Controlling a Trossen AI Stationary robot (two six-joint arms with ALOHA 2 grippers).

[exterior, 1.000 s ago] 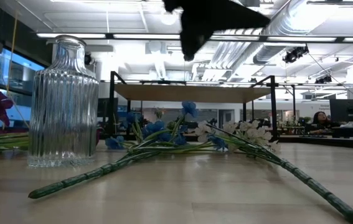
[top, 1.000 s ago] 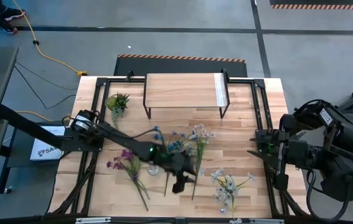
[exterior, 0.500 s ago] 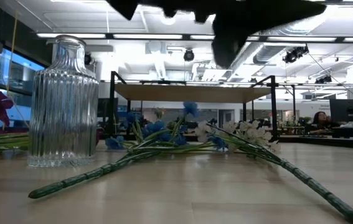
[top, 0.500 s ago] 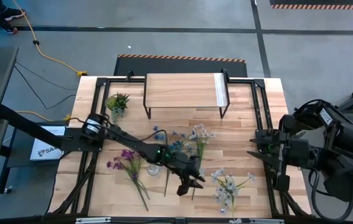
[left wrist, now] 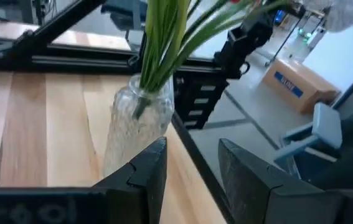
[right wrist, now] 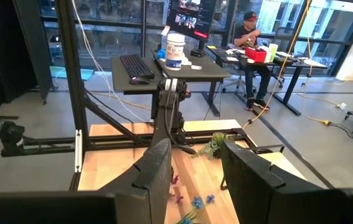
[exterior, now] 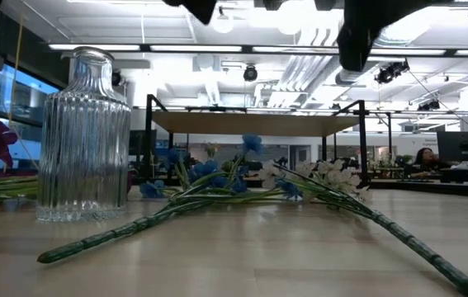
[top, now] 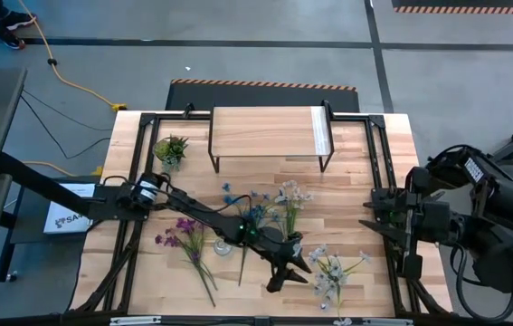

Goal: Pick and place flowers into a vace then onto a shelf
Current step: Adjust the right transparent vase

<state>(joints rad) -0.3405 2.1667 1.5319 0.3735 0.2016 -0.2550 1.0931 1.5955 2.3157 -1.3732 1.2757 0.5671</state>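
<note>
A glass vase (left wrist: 140, 118) holding green stems with white blossoms (top: 331, 270) stands near the table's near edge, right of the middle. My left gripper (top: 290, 274) is open just left of it, fingers apart (left wrist: 192, 180) and clear of the glass. A second ribbed vase (exterior: 83, 136), holding nothing, stands on the table (top: 223, 246). Purple flowers (top: 188, 240), blue flowers (top: 247, 213) and pale flowers (top: 288, 201) lie flat on the planks. The shelf (top: 270, 133) stands at the far middle. My right gripper (right wrist: 192, 180) is open, raised at the right edge (top: 392, 222).
A small green potted plant (top: 170, 149) sits left of the shelf. Black frame rails (top: 378, 163) run along the table's sides. A person sits at a desk (right wrist: 251, 31) beyond the table. Bare planks lie between the shelf and the right rail.
My left gripper has travelled toward the table's right and near edges, rolling, and now sits beside the vase with white blossoms. Its fingers stay apart. The flowers and vases have not moved.
</note>
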